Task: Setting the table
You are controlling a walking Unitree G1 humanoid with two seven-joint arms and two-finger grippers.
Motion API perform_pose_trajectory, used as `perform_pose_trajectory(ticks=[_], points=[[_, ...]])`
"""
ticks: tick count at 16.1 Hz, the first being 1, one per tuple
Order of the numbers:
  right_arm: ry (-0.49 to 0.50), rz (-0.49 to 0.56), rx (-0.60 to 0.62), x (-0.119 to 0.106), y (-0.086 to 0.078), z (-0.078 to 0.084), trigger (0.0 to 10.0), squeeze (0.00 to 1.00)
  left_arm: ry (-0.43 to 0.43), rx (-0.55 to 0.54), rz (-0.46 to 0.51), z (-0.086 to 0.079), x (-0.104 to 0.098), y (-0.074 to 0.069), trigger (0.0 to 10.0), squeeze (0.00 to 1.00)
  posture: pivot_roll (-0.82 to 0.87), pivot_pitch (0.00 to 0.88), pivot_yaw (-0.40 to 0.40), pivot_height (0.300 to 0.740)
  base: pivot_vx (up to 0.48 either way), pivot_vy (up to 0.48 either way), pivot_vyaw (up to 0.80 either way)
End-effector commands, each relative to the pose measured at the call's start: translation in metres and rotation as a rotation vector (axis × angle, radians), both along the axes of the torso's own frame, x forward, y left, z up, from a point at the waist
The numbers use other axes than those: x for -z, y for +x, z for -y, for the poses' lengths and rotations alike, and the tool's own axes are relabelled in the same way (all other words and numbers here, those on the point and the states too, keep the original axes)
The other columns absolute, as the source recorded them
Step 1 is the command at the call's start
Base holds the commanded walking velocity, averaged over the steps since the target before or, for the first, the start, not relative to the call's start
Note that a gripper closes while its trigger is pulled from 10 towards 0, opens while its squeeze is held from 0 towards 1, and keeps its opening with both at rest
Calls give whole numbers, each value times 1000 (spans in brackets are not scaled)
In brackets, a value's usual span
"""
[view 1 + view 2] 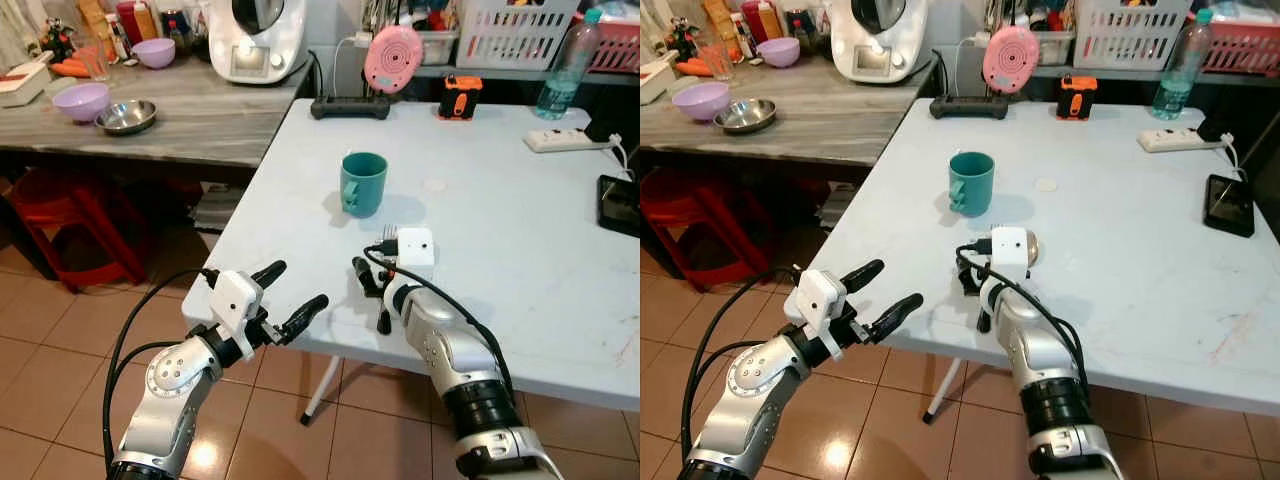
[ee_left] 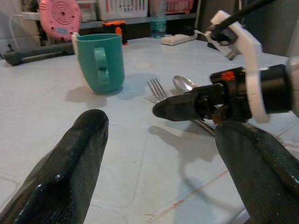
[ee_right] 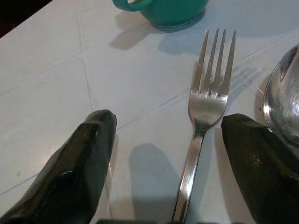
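beside the teal mug (image 1: 363, 183), fork (image 3: 205, 100) between open right tool (image 3: 170, 158) fingers

Teal mug (image 1: 363, 184), silver fork (image 3: 205, 102), white table (image 1: 520, 230), pink fan (image 1: 393, 58).

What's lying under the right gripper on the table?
Under the open right gripper: a fork between its fingers, a spoon alongside. Their handle ends are hidden beneath the wrist.

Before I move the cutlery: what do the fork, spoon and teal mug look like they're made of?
Fork: polished metal, likely stainless steel, with bright mirror-like reflections on tines and handle. Spoon: the same shiny silver metal, its bowl reflecting the surroundings. Teal mug: matte, evenly coloured, with a soft sheen and thick moulded handle; probably plastic, though glazed ceramic cannot be ruled out.
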State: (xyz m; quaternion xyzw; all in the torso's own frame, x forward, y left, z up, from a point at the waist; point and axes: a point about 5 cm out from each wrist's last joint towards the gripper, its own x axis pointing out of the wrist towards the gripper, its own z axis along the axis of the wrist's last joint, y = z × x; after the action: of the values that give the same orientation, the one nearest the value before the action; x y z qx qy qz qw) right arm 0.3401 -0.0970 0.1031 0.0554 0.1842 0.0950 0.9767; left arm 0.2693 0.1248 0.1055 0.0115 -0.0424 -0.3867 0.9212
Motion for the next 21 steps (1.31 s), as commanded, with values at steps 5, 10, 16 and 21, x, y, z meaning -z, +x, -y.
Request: perform_pose_trajectory(ticks=[5,10,16,21], points=[[-42,-52,21,6,4,-1,0,0,6,24,0,1,-2,-2,10000,0,-37,60,44,740,0,0,0],[-86,-75,62,9,2,8,0,0,4,55,-2,3,-2,-3,10000,0,-44,62,46,740,0,0,0],[-105,-76,58,10,-4,13,0,0,11,62,5,4,-3,-2,10000,0,-45,61,50,740,0,0,0],[-118,-100,62,18,-11,19,0,0,8,82,-1,6,-3,-3,10000,0,-45,62,54,740,0,0,0]])
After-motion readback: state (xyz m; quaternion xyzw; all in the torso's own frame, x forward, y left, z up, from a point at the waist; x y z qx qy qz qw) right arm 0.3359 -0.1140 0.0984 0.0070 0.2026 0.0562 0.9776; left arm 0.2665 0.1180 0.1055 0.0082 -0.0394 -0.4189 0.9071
